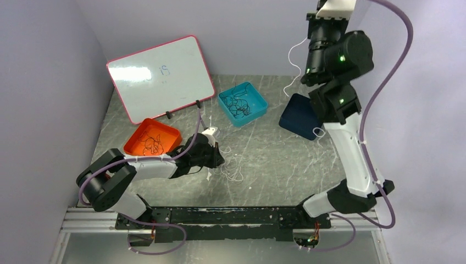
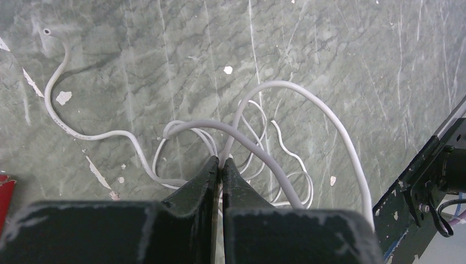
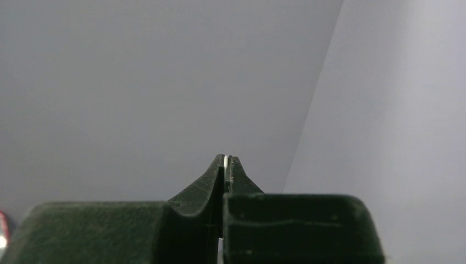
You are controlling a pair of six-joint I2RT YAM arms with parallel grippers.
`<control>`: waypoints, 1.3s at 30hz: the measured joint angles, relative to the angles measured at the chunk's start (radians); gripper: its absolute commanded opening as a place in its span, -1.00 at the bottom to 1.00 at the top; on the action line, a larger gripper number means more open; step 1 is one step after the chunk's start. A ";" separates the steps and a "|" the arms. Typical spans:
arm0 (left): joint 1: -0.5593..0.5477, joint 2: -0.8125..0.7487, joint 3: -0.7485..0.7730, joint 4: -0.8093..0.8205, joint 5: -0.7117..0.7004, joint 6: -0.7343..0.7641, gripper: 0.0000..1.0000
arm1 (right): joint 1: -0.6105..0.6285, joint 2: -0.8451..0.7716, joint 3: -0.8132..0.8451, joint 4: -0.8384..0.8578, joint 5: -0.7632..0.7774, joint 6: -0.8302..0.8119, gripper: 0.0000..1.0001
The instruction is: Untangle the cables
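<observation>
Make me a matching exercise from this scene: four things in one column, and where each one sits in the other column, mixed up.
Things:
1. orange tray
2. teal tray
3. dark blue tray
4. whiteboard

Places:
A. partly behind the right arm
B. leaning at the back left
C. back middle, dark cables inside
D. just beyond the left arm

Pairs: 1-D, 2-C, 3-A, 4-B

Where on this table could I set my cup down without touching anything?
The bare stretch of table between the white cables and the right arm, in front of the teal tray and blue tray. It is crowded around the left gripper, beside the orange tray.
</observation>
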 measured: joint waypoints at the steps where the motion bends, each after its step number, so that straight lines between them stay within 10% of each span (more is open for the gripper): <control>1: 0.000 0.000 0.000 -0.002 0.003 0.000 -0.86 | -0.043 0.022 0.036 -0.059 -0.032 0.047 -1.00; 18: 0.000 0.000 0.000 -0.024 0.010 0.011 -0.86 | -0.562 0.153 0.223 -0.513 -0.506 0.520 -1.00; 39: 0.000 0.009 0.000 -0.025 0.010 0.010 -0.86 | -0.666 0.209 0.152 -0.498 -0.660 0.631 -1.00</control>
